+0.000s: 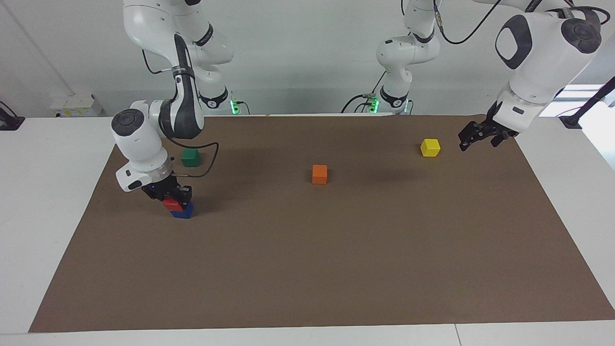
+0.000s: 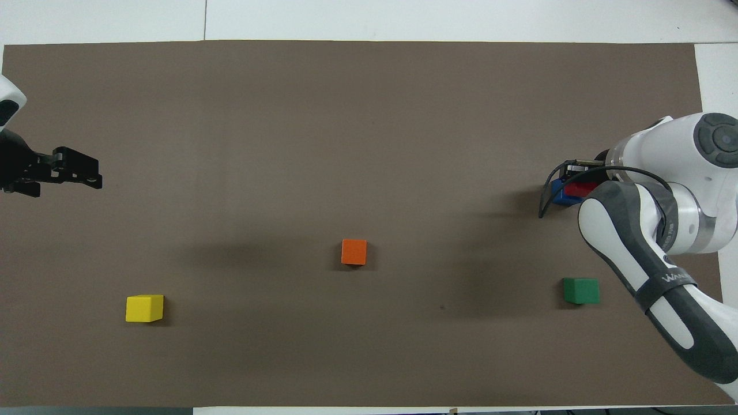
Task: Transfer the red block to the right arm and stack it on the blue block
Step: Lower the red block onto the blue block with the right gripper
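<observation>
The red block (image 1: 172, 205) sits on top of the blue block (image 1: 184, 212) at the right arm's end of the brown mat, a little askew. My right gripper (image 1: 171, 198) comes down from above and is shut on the red block. In the overhead view the right arm's wrist covers most of both; only an edge of the red block (image 2: 579, 189) and the blue block (image 2: 558, 193) shows. My left gripper (image 1: 473, 137) is open and empty. It hangs in the air at the left arm's end of the mat, beside the yellow cube, and waits; it also shows in the overhead view (image 2: 86, 172).
A green cube (image 1: 190, 157) lies nearer to the robots than the stack. An orange cube (image 1: 319, 174) lies mid-mat. A yellow cube (image 1: 430, 147) lies toward the left arm's end. A black cable loops off the right wrist beside the stack.
</observation>
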Controlling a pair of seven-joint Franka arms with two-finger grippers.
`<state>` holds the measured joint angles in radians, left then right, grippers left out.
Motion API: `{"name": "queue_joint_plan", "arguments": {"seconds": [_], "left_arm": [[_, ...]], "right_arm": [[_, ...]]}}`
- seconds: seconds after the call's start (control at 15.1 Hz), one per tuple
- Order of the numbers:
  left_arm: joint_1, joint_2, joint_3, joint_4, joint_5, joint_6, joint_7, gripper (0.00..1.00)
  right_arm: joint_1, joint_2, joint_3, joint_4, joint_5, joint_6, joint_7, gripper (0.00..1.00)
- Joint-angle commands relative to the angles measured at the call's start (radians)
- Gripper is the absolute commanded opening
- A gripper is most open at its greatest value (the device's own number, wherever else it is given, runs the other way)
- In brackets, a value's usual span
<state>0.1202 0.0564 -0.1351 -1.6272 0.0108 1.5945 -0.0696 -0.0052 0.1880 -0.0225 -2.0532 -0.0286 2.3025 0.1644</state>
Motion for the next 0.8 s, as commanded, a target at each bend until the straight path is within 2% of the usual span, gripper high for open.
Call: {"name": "queue_joint_plan", "arguments": {"seconds": [0.0,0.33,0.66,0.73], "left_arm": [[-0.019,0.008,0.017,0.023,-0.012,-0.010,-0.010,1.00],[-0.019,0.007,0.018,0.016,-0.012,-0.008,-0.010,1.00],[-0.019,0.003,0.017,0.016,-0.012,-0.005,-0.010,1.00],[-0.019,0.003,0.018,0.016,-0.012,-0.005,-0.010,1.00]], "right_arm": [[-0.004,0.011,0.007,0.011,0.010,0.020,0.012,0.01],[-0.002,0.022,0.006,0.005,0.009,0.049,0.009,0.03],[-0.002,0.021,0.006,0.001,0.009,0.046,0.009,0.24],[-0.002,0.021,0.006,0.001,0.009,0.044,0.007,0.32]]}}
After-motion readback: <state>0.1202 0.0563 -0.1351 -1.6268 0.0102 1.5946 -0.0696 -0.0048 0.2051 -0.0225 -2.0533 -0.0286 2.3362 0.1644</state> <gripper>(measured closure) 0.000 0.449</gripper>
